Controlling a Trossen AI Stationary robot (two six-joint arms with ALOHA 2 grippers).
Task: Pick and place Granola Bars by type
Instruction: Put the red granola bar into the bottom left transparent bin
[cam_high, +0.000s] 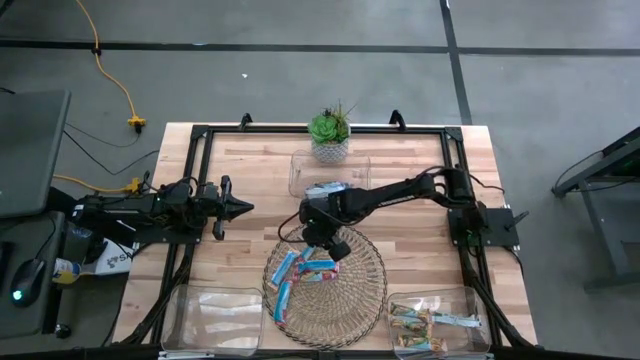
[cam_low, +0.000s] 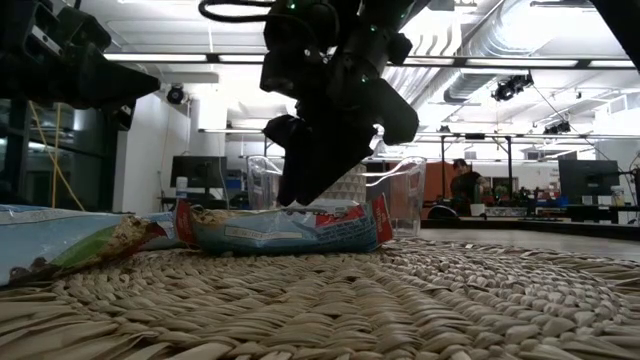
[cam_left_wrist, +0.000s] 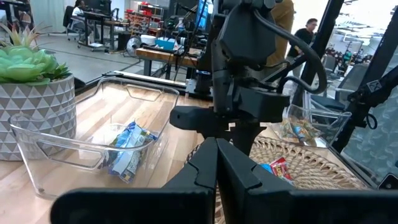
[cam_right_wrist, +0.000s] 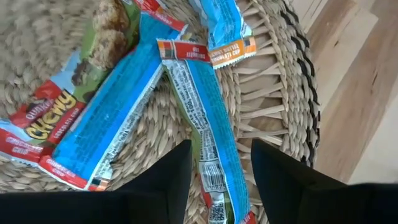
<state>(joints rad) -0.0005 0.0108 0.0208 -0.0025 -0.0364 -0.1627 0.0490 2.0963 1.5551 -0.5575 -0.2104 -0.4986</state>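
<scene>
A: Where is the right gripper (cam_high: 334, 244) sitting?

B: Just left of centre in the high view, hanging over the upper edge of the wicker tray (cam_high: 362, 293). Its fingers (cam_right_wrist: 163, 180) are standing apart, straddling a blue granola bar (cam_right_wrist: 202, 121) without pinching it.

A: And the other bars?

B: Several are lying on the tray's left half (cam_high: 296, 272), some in the clear bin (cam_high: 408, 305) at lower right, and some in the bin (cam_high: 298, 172) by the potted plant (cam_high: 330, 131).

A: The left gripper (cam_high: 238, 208)?

B: Waiting at centre left, fingers closed together.
</scene>
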